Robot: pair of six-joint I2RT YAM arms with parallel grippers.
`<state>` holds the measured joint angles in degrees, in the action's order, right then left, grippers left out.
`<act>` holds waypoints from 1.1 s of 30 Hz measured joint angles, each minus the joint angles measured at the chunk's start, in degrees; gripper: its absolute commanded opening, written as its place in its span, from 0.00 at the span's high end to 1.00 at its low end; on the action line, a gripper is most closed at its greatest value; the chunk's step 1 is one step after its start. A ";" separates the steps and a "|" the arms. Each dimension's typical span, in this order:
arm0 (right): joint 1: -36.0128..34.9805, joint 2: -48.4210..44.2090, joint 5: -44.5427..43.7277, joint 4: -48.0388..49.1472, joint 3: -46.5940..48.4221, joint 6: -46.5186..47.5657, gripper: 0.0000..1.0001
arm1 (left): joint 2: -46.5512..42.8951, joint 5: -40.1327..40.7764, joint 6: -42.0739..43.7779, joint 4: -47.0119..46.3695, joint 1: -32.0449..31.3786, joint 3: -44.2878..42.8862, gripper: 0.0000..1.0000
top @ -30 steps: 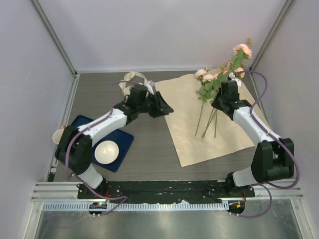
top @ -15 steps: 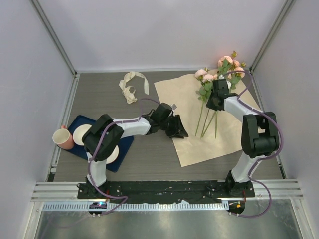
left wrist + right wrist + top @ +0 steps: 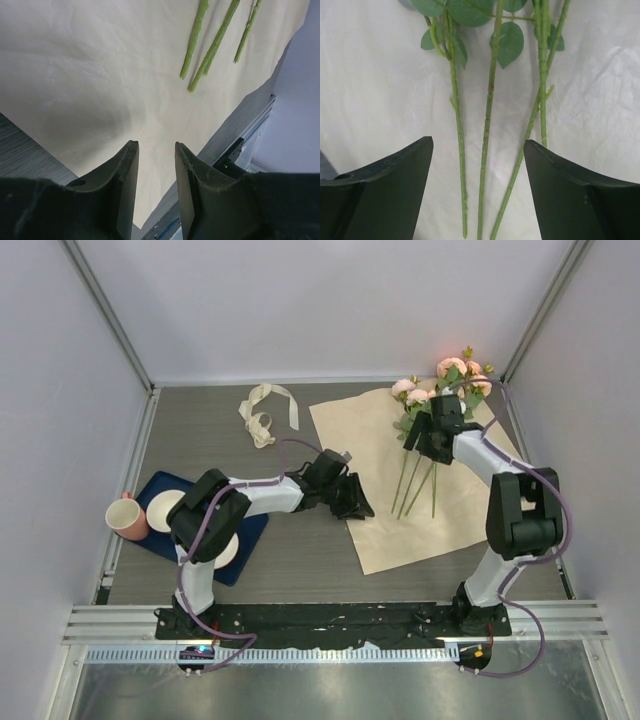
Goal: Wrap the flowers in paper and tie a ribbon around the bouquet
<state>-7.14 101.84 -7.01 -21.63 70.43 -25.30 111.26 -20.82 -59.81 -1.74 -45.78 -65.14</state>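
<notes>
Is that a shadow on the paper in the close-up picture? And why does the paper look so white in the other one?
Left wrist view: yes, a soft grey shadow lies on the paper just ahead of the left gripper. Right wrist view: bright light washes the paper nearly white, while the stems of the flowers stay sharp. Top view: even light, the paper looks beige.

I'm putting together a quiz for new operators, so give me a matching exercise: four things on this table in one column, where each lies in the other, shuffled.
Things
1. ribbon
2. flowers
3. pink cup
4. paper

Places
A. spread flat on the right half of the table
B. at the left edge, by the blue tray
C. on bare table at the far side, left of the paper
D. lying on the paper, blooms toward the far right corner

Pairs: 1-C, 2-D, 3-B, 4-A
</notes>
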 measured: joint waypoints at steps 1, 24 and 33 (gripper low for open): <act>0.44 -1.88 0.92 -0.02 -0.92 -0.04 0.19 | -0.02 0.13 0.26 0.35 -0.02 -0.11 0.61; 6.43 -6.71 10.43 4.13 -12.63 0.13 0.18 | 1.88 2.21 -5.20 -4.24 -3.72 3.23 0.79; 5.38 -5.16 11.47 5.53 -13.25 0.07 0.19 | 1.95 2.47 -9.11 -11.96 -5.16 7.26 0.82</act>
<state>-1.76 96.68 4.47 -16.10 57.19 -25.23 113.21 -18.35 -68.93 -13.69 -50.94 -57.89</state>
